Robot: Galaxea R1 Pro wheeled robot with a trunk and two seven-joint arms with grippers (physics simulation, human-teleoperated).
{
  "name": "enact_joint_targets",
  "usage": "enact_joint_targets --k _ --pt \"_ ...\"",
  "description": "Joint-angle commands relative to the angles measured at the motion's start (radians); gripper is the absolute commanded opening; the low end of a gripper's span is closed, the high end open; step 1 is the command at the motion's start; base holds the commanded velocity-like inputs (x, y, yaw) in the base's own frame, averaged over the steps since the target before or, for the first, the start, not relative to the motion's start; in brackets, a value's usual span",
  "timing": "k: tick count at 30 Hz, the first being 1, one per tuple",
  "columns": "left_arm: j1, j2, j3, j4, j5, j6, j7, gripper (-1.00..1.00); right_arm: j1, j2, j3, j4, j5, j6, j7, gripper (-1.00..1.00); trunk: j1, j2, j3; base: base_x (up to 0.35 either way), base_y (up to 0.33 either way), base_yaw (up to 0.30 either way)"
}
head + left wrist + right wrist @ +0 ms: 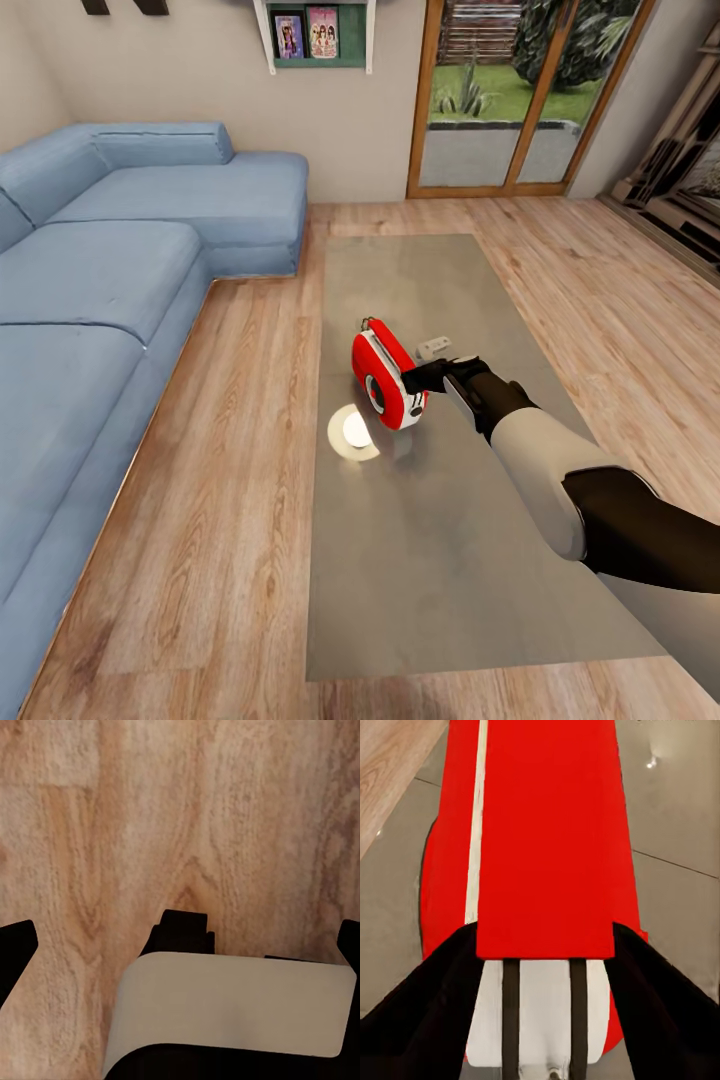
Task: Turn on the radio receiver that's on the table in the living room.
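The living room had a wood floor (240,480), a blue sofa (110,260) on the left and glass doors (520,100) far off. The red radio (385,375) stood mid-table (450,560); the right gripper (420,378) touched its right end, fingers (412,1012) spread either side. The left gripper's (180,945) spread was wide

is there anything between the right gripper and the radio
Nothing visible stands between them. The right gripper is already at the radio receiver on the table, its dark fingers flanking the red body. The small grey gadget lies just beyond, off the path.
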Motion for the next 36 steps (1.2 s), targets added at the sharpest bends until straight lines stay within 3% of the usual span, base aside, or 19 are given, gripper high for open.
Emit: enact_joint_targets --k 1,36 --pt "0.0 0.0 0.0 0.0 0.0 0.0 0.0 1.0 0.0 0.0 0.0 0.0 -0.004 0.001 0.0 -1.0 0.0 0.0 0.0 0.0 0.0 0.0" --pt "0.0 0.0 -0.002 -0.002 0.007 -0.001 0.0 1.0 0.0 0.0 0.003 0.0 -0.002 0.002 0.0 -1.0 0.0 0.0 0.0 0.0 0.0 0.0"
